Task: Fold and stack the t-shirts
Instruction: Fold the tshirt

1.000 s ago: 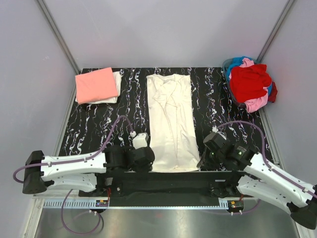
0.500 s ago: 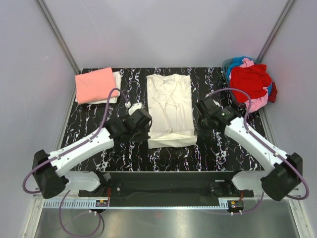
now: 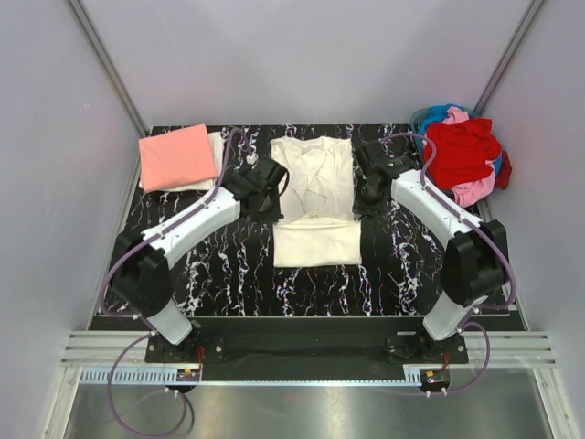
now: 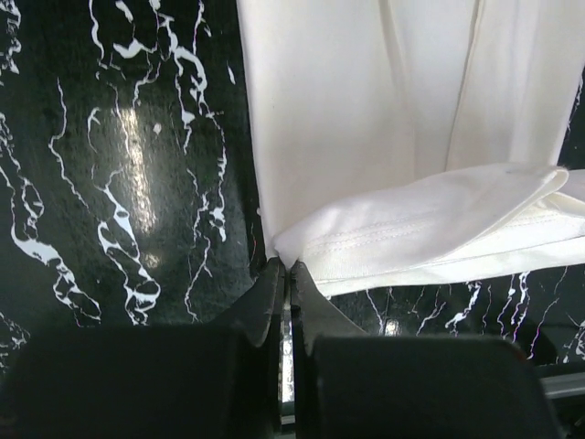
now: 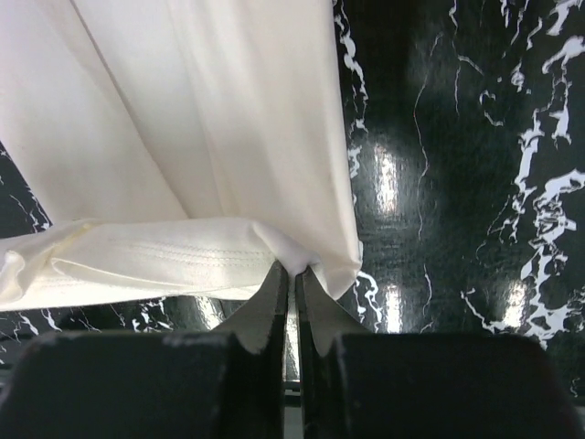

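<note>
The cream t-shirt (image 3: pixel 315 197) lies lengthwise in the middle of the black marbled table (image 3: pixel 201 247), its bottom part doubled back over itself. My left gripper (image 3: pixel 274 203) is shut on the hem's left corner (image 4: pixel 288 249), and my right gripper (image 3: pixel 361 203) is shut on the right corner (image 5: pixel 311 256). Both hold the hem lifted above the shirt's middle. A folded salmon-pink t-shirt (image 3: pixel 176 155) rests on a folded white one (image 3: pixel 217 146) at the far left. Red (image 3: pixel 462 151), pink (image 3: pixel 473 190) and blue t-shirts are heaped at the far right.
A basket (image 3: pixel 423 146) at the table's far right corner holds the heap of unfolded shirts. Grey walls and metal frame posts close in the table on three sides. Purple cables loop off both arms.
Both grippers have carried the cream shirt's hem from the near edge towards the far end, folding the shirt's lower part over its upper part. Both arms now reach far out.
</note>
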### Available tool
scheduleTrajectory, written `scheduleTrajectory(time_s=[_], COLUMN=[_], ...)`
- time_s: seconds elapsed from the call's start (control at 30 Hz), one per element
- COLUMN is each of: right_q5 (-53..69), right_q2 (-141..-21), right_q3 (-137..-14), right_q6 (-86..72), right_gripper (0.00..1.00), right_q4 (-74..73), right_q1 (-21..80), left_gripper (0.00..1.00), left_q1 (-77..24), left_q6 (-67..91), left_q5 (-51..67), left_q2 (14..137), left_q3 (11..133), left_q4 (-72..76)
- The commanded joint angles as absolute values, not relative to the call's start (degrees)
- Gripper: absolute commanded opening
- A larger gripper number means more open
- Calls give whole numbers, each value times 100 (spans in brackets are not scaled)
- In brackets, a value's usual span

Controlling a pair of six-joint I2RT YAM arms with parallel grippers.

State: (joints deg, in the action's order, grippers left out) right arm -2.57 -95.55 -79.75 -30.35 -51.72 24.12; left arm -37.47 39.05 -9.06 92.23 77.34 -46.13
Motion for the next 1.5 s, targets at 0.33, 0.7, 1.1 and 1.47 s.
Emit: scheduleTrajectory(time_s=[0.33,0.7,1.1,1.47], right_q5=[-97,-35,252,1422], right_q2=[-10713,-11705,-13517,-10779], right_q3=[-9184,-9851,-12769,-9645], right_q6=[-2470,-2329,-2188,-2434], right_gripper=[0,0,78,69], right_q4=[-5195,-5238,-6486,-4459], right_q1=[2030,1864,1240,1055], left_gripper=[0,5,60,63], left_q1=[-3138,-2813,-2040,-2223], left_q6=[3226,3103,2856,2953], left_q5=[-369,-53,598,201], left_q2=[10318,11213,12507,10487], left_q3=[8885,9219,11169,9634], left_q4=[-4500,-4359,-5149,-4203])
